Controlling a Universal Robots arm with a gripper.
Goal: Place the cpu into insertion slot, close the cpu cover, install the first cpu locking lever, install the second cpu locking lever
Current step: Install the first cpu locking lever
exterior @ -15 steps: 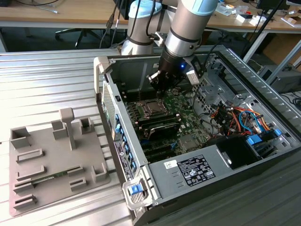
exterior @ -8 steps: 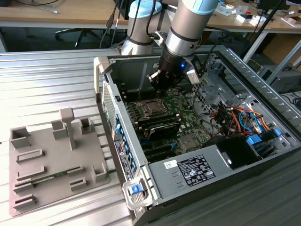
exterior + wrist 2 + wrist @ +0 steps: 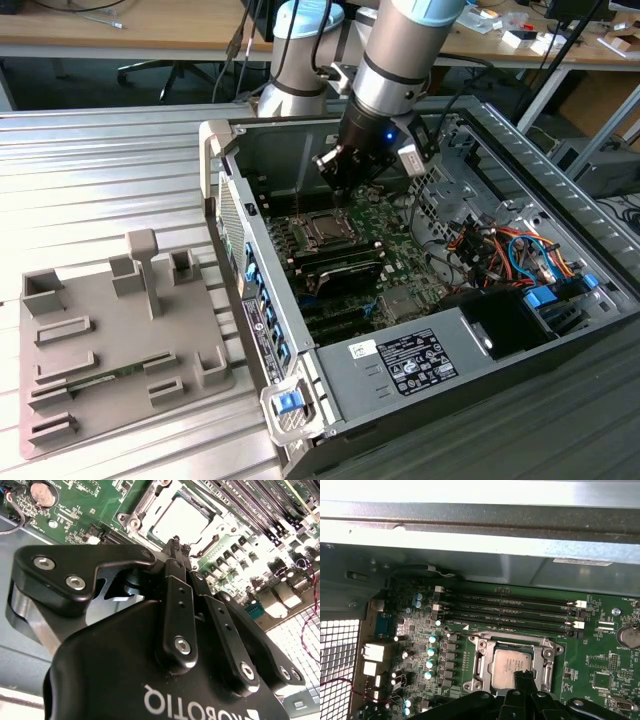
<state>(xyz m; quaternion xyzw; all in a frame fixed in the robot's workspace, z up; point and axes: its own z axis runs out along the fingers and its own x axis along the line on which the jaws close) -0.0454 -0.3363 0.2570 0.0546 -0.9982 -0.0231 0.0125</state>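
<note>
The cpu, a small silver square, lies in the insertion slot on the green motherboard. The cpu cover, a silver frame, lies flat around the cpu. My gripper hangs just above the socket's edge, fingers together and holding nothing. In the first wrist view the black fingertips overlap one corner of the chip. In the exterior view the gripper is inside the open case, directly over the socket.
The open computer case lies on a ribbed metal table. Long memory slots run beside the socket. Coloured cables and a power supply fill the exterior view's right. A grey fixture plate sits outside on the left.
</note>
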